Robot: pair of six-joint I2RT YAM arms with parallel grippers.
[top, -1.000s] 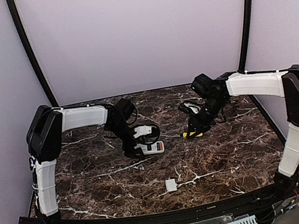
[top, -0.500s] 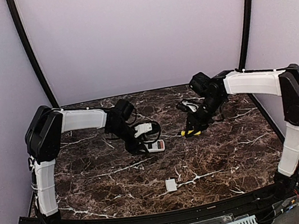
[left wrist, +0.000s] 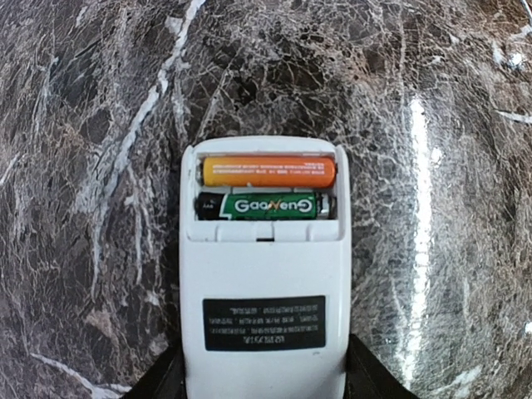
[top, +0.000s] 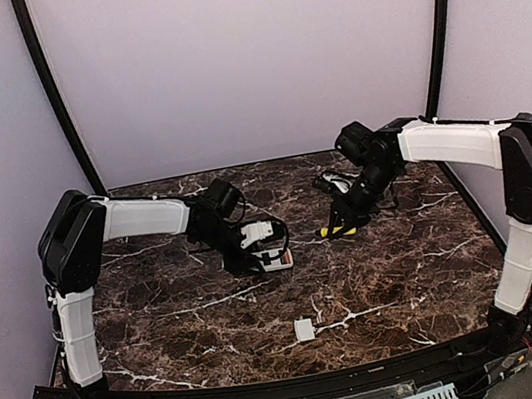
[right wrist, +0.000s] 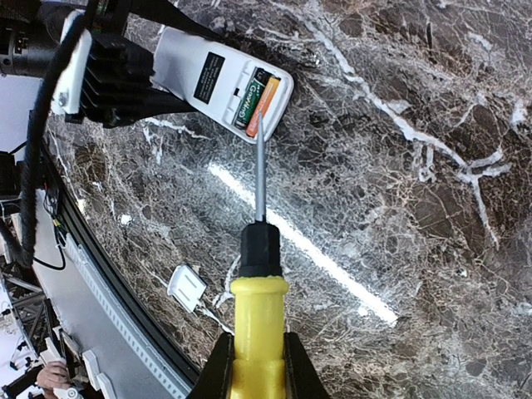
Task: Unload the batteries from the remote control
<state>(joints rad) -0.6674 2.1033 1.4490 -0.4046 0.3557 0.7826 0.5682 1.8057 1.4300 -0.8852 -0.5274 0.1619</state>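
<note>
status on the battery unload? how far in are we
Done: the cover is off and lies on the table. In hand: the left gripper clamps the remote control by its sides. The right gripper holds the screwdriver, tip at the orange battery, contact unclear. Left: the orange battery and green battery both sit in their slots; neither is out.

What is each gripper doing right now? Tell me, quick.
Left gripper: closed on the remote, fingers against its two sides.
Right gripper: closed on the screwdriver, at its yellow handle.
</note>
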